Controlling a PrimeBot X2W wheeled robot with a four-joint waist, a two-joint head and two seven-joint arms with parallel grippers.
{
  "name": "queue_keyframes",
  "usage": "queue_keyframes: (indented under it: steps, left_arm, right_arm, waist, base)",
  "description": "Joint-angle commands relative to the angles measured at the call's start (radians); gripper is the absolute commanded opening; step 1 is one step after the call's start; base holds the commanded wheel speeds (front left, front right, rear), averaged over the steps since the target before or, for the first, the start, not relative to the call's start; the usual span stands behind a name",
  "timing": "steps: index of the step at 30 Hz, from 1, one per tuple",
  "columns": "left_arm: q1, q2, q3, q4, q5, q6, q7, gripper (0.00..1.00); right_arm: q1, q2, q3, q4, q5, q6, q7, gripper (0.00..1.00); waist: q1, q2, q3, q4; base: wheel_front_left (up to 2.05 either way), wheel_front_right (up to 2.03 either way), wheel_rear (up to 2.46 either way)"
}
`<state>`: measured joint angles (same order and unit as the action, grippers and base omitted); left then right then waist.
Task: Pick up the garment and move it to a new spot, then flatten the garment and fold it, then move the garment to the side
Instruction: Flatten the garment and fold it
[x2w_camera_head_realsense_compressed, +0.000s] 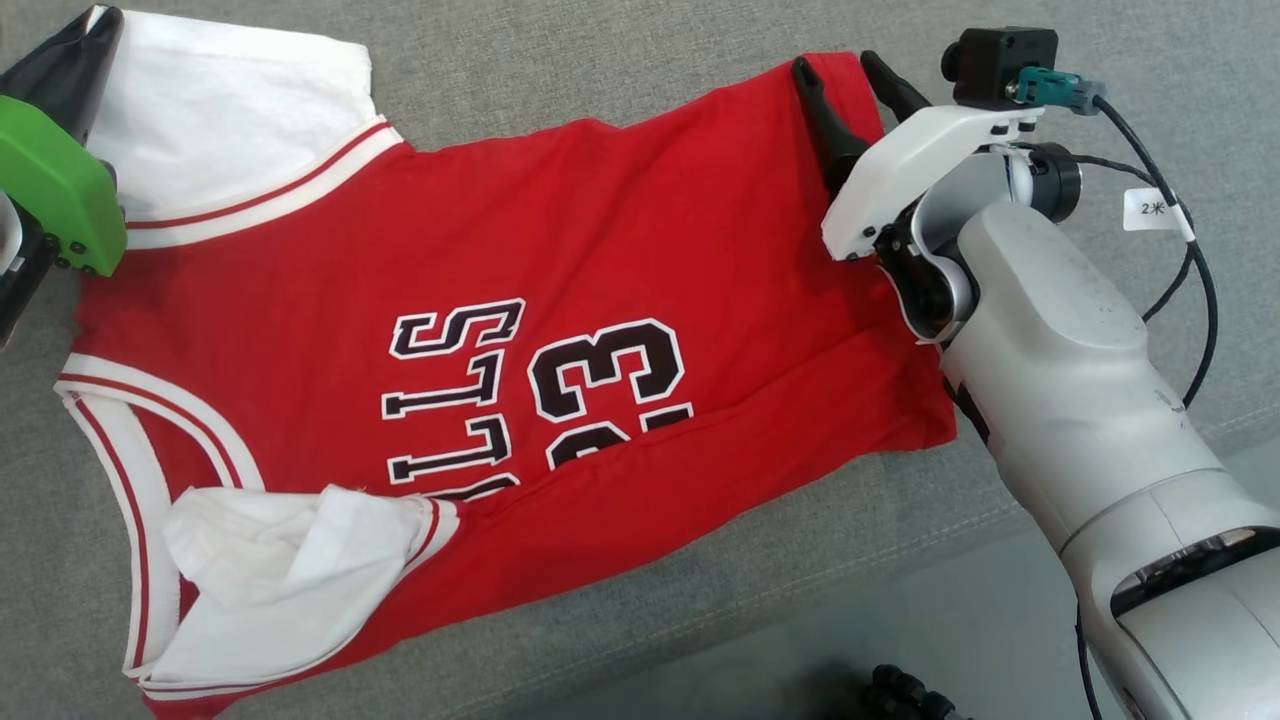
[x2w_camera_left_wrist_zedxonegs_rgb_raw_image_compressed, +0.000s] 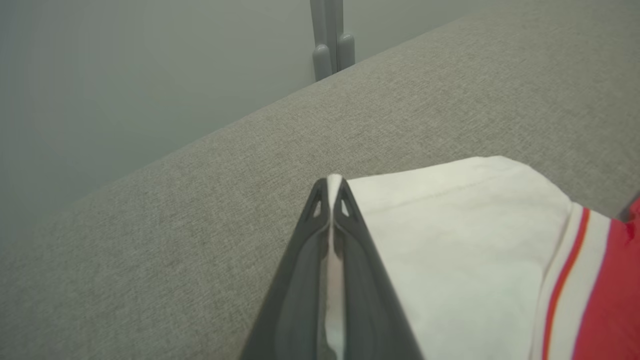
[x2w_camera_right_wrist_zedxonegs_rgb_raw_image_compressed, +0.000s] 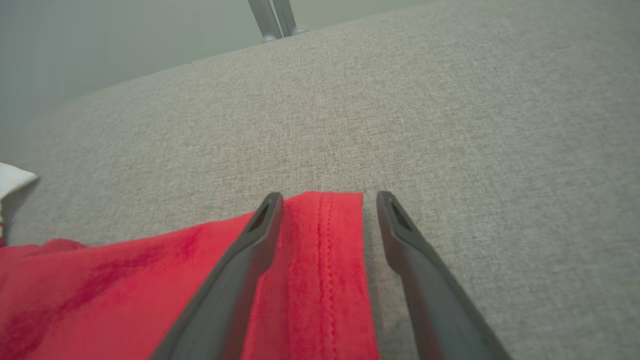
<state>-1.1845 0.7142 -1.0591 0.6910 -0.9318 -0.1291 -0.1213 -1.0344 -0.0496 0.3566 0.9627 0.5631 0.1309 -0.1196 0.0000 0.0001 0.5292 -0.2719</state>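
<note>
On the grey cushion (x2w_camera_head_realsense_compressed: 620, 60) the red jersey (x2w_camera_head_realsense_compressed: 600, 250) lies spread out, collar end towards the robot's left and hem towards its right. A fold along the near side swallows the lower part of the number 23 and the lettering beside it (only "LLS" can be read). The near white sleeve (x2w_camera_head_realsense_compressed: 290, 570) is crumpled on itself, so its outline is hard to make out; the far white sleeve (x2w_camera_head_realsense_compressed: 230, 100) lies flatter. The left gripper (x2w_camera_left_wrist_zedxonegs_rgb_raw_image_compressed: 330, 192) is clamped on the edge of that far sleeve of the jersey, a sliver of white cloth showing between its fingers. In the head view most of it is cut off at the picture's edge, behind a green cover (x2w_camera_head_realsense_compressed: 55, 185). The right gripper (x2w_camera_head_realsense_compressed: 838, 65) stands wide and holds nothing, straddling the far hem corner: one finger over red cloth, the other over bare cushion. Whether its tips touch the surface cannot be told.
</note>
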Motion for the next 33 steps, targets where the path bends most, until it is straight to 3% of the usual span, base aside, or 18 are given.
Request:
queue_keyframes:
  steps: [1,2,16,24,28,33]
  left_arm:
    - [-0.018,-0.005,-0.008,0.003,-0.006,-0.001,-0.007,0.0]
    - [-0.021,-0.006,-0.014,0.004,-0.009,-0.001,-0.012,0.0]
    - [-0.031,-0.015,-0.078,0.031,-0.059,-0.001,-0.086,0.0]
    - [0.016,-0.003,-0.073,0.008,-0.082,-0.001,-0.132,0.0]
    - [0.071,0.021,-0.032,-0.057,-0.069,-0.001,-0.143,0.0]
    - [0.243,0.044,0.129,-0.231,-0.019,0.023,-0.142,0.0]
  right_arm:
    - [-0.02,-0.001,0.015,0.014,0.015,0.0,-0.023,0.29]
    - [-0.028,-0.002,0.022,0.024,0.024,0.0,-0.034,0.0]
    - [-0.095,-0.002,0.08,0.156,0.061,0.0,-0.129,0.0]
    - [-0.035,-0.013,0.09,0.124,0.073,0.0,-0.146,0.0]
    - [0.023,-0.049,0.099,0.064,0.087,0.0,-0.148,0.0]
    - [0.14,-0.12,0.074,-0.069,0.127,0.0,-0.148,0.0]
  waist:
    - [0.0,-0.0001,0.004,0.006]
    - [0.0,-0.0001,0.005,0.008]
    - [0.0,-0.0001,-0.034,0.042]
    - [0.0,-0.0001,-0.077,0.053]
    - [0.0,-0.0001,-0.108,0.063]
    - [0.0,-0.0001,-0.142,0.092]
  base:
    - [0.0,0.0,0.0]
    - [0.0,0.0,0.0]
    - [0.0,0.0,0.0]
    - [0.0,0.0,0.0]
    - [0.0,0.0,0.0]
    - [0.0,0.0,0.0]
